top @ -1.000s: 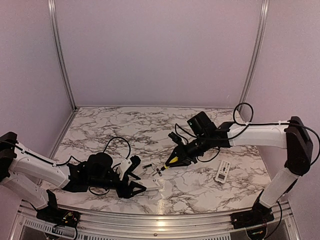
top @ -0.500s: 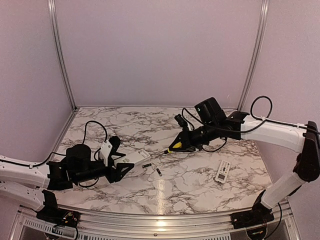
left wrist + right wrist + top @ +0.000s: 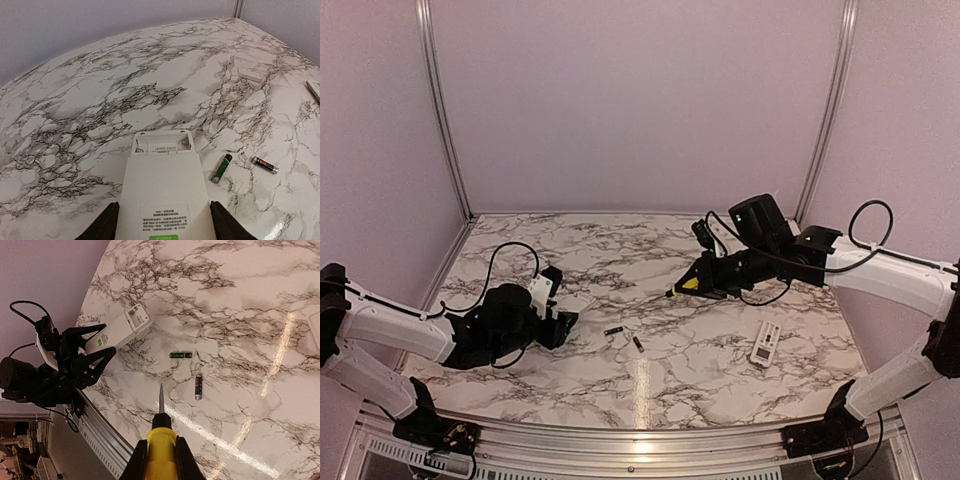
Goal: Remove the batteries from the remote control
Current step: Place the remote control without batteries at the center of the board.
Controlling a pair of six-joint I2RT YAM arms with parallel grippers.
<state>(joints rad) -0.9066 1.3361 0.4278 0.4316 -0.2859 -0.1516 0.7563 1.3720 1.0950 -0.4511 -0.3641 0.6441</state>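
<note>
My left gripper [image 3: 165,226] is shut on the white remote control [image 3: 162,190], which lies back side up. Its battery bay [image 3: 162,145] at the far end is open and empty. Two batteries lie on the marble to its right: a green one [image 3: 221,168] and a black one [image 3: 265,165]. They also show in the top view, the green battery [image 3: 613,330] and the black battery [image 3: 638,343]. My right gripper [image 3: 160,450] is shut on a yellow-handled screwdriver [image 3: 161,437] and holds it above the table, right of the batteries [image 3: 180,355].
A second white remote [image 3: 764,343] lies at the right front of the table. A small flat pale cover plate [image 3: 249,75] lies further back. The metal front rail [image 3: 100,432] runs along the table's near edge.
My left gripper drew back to the left with the remote. My right gripper lifted the screwdriver up and to the right, away from the batteries. The batteries have not moved.
</note>
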